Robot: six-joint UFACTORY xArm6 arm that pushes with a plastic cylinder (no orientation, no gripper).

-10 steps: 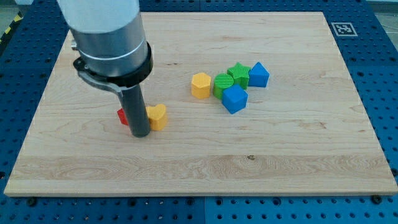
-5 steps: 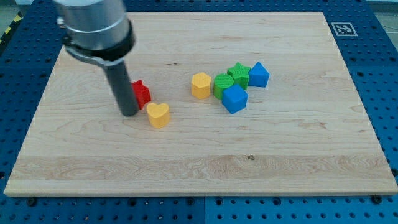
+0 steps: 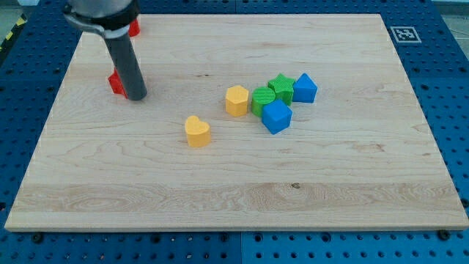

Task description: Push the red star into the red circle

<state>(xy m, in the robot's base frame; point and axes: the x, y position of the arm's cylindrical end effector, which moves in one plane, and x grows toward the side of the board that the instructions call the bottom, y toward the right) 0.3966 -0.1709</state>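
My tip [image 3: 136, 96] rests on the wooden board [image 3: 234, 191] at the view's upper left. A red block [image 3: 115, 81], the red star by the look of it, lies against the rod's left side, half hidden by it. A second red block [image 3: 134, 28], probably the red circle, shows near the board's top edge, mostly hidden behind the arm. It lies above and a little to the right of the star, a short way off.
A yellow heart [image 3: 197, 131] lies alone near the board's middle. To its right is a cluster: a yellow hexagon [image 3: 237, 100], a green circle [image 3: 262, 99], a green star [image 3: 281, 86] and two blue blocks [image 3: 304, 87] [image 3: 276, 116]. A printed marker [image 3: 404, 34] sits at the top right corner.
My tip has moved up and to the left, and the red star has gone with it, away from the yellow heart. The yellow heart has shifted slightly to the right.
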